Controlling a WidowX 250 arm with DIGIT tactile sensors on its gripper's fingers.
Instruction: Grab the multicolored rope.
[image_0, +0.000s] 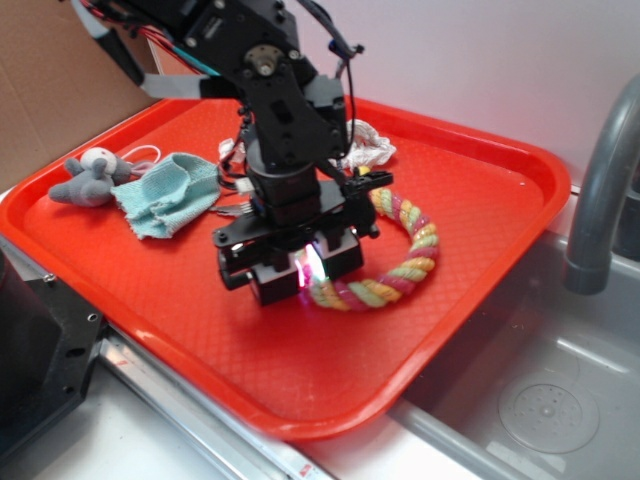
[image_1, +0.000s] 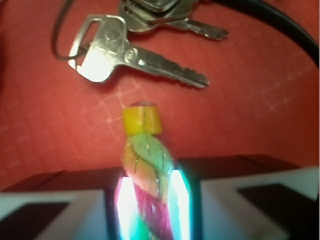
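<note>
Gripper: black WidowX gripper (image_0: 303, 272) sits low over the tray, pointing down, arm coming in from 11 o'clock. Jaws closed on the rope's end; wrist view shows the rope pinched betw. both finger pads (image_1: 75, 210), lit bright by a glow at the contact.
Rope: multicolored rope (image_0: 405, 262) lies on the tray, near centre, twisted pink, yellow and pale green strands. Curves in an arc from the gripper round to 3 o'clock, then up toward 12 behind the wrist. In wrist view (image_1: 145, 170) its end pokes up past the pads, capped w/ a yellow band.
Tray: red plastic tray (image_0: 180, 330), textured surface, holds everything; its 3 o'clock edge overhangs the sink.
Keys: bunch of silver keys (image_1: 135, 55) on a dark ring, flat on the tray just past the rope's tip at 12 o'clock in wrist view; near but not touching it. In ext. view mostly hidden behind the arm.
Cloth: pale teal cloth (image_0: 165, 195), crumpled, at 10 o'clock from the gripper, apart from it.
Toy: small grey stuffed toy (image_0: 88, 178) at 9 o'clock edge of the cloth, touching or just beside it, can't tell which.
White item: white wrinkly piece (image_0: 372, 148) at 1 o'clock behind the arm, near the rope's far end; contact unclear.
Sink: metal sink (image_0: 540, 400) at 4 o'clock w/ a grey faucet (image_0: 600, 180) at 3 o'clock.
Backdrop: brown cardboard (image_0: 50, 90) at 10 o'clock beyond the tray.
</note>
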